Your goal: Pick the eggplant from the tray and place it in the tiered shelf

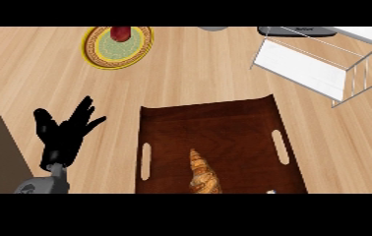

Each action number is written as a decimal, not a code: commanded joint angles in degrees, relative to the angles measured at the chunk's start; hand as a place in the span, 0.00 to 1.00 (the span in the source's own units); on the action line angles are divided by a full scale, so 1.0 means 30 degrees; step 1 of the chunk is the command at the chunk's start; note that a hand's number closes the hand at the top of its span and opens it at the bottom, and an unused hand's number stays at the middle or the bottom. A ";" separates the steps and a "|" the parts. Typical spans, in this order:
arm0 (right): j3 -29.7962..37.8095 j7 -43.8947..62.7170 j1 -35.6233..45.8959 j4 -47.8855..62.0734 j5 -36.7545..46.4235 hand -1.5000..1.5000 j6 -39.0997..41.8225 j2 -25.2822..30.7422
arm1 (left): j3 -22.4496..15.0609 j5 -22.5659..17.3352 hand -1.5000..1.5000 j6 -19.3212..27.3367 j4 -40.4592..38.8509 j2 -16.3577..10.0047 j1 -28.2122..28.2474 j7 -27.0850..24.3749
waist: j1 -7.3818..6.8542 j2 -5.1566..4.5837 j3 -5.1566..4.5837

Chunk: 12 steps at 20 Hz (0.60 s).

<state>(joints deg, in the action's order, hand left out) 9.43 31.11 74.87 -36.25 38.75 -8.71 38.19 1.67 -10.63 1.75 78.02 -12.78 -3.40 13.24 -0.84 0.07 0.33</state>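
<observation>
A: Left hand?
B: The left hand (pixel 64 132) is at the view's left, fingers straight and spread, holding nothing. It's near the tray (pixel 218 127) but not touching it.
A: Eggplant?
B: Can't tell where it is. A croissant (pixel 202 173) lies on the tray toward its near edge.
A: Shelf?
B: The tiered shelf (pixel 301 65) is upper right, past the tray's far right corner.
A: Else?
B: A plate (pixel 88 48) sits far left with a dark red item (pixel 120 32) on it, possibly fruit.

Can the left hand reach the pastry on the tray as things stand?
Probably yes: the left hand is open beside the tray, and nothing stands between it and the pastry.
</observation>
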 commanded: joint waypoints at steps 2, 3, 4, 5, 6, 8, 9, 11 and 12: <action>0.1852 -0.0536 -0.0486 -0.0561 -0.1512 0.00 -0.0977 0.0366 | -0.0293 0.0329 0.50 -0.0062 0.0164 -0.0044 0.1230 0.0481 | 0.0067 -0.0033 -0.0097; 0.2415 -0.0554 -0.0023 -0.0452 -0.1968 0.00 -0.1601 0.0100 | 0.0347 -0.0200 0.50 -0.0265 -0.0833 -0.0325 -0.0079 0.0860 | 0.0094 -0.0109 -0.0102; 0.2407 -0.0262 0.0040 -0.0580 -0.1841 0.00 -0.2777 -0.0713 | -0.0459 0.0387 0.50 0.0049 -0.0608 0.0394 0.0583 0.0378 | -0.0018 -0.0111 -0.0105; 0.2879 -0.0175 0.0709 -0.0584 -0.2343 0.00 -0.2261 -0.0268 | -0.0299 0.0281 0.50 0.0261 0.0118 0.0058 0.0217 0.1425 | -0.0043 -0.0080 -0.0097; 0.2822 0.0361 0.0813 -0.1024 -0.2316 0.00 -0.2627 -0.0634 | -0.0389 0.0266 0.50 0.0461 -0.0030 0.0356 -0.0358 0.1721 | 0.0105 -0.0048 -0.0106; 0.3841 -0.0308 0.0368 -0.1151 -0.3199 0.00 -0.3291 -0.0454 | -0.0031 0.0248 0.50 -0.0221 0.0003 -0.0184 0.1168 0.0458 | -0.0001 -0.0057 -0.0106; 0.4273 -0.0910 0.0197 -0.0991 -0.3549 0.00 -0.3790 -0.0509 | 0.0428 -0.0238 0.50 -0.0406 -0.0676 -0.0435 -0.0445 0.1263 | 0.0094 -0.0127 -0.0104; 0.4850 -0.1051 0.1392 0.0027 -0.3627 0.00 -0.4304 0.0278 | -0.0176 0.0307 0.50 -0.0104 -0.0214 0.0046 -0.0032 0.0853 | -0.0225 -0.0219 -0.0107; 0.4762 -0.0417 0.0769 -0.1303 -0.3652 0.00 -0.4349 0.0385 | -0.0195 0.0687 0.50 0.0359 -0.0992 0.0345 -0.0297 0.0580 | 0.0238 -0.0078 -0.0116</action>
<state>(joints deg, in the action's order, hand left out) 21.08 29.67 76.70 -38.79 29.52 -19.17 37.77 1.79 -10.03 2.06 78.75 -12.72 -3.58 15.11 -0.84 0.02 0.31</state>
